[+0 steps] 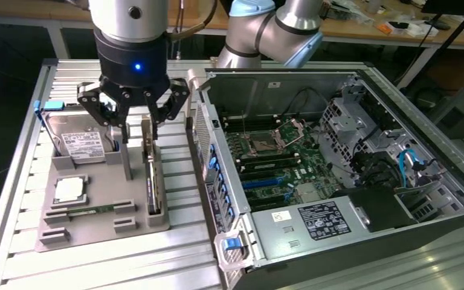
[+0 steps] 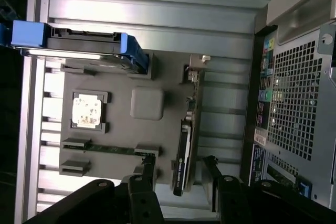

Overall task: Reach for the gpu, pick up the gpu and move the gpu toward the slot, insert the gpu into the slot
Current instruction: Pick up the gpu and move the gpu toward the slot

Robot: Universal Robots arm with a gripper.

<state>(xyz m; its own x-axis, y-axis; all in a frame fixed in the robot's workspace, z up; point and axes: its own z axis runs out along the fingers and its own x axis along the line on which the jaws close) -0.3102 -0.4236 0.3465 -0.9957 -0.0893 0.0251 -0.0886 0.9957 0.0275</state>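
The gpu [image 1: 151, 181] stands on its long edge in a grey holder tray [image 1: 95, 232], with its silvery bracket [image 2: 195, 67] at the far end. My gripper [image 1: 137, 132] hangs open above the card's middle. In the wrist view the dark card [image 2: 184, 153] runs between my two black fingers [image 2: 148, 174], and the gripper [image 2: 179, 176] touches nothing. The slot [image 1: 266, 180] is a blue strip on the green motherboard inside the open computer case [image 1: 425, 181], to the exterior view's right.
On the tray sit a silver hard drive [image 1: 83, 145] with a blue handle [image 2: 79, 43], a square processor [image 1: 69, 190] and a green memory stick [image 1: 95, 210]. The case's rear wall [image 1: 215, 181] stands close beside the gpu. Ribbed metal tabletop [image 1: 119, 266] surrounds the tray.
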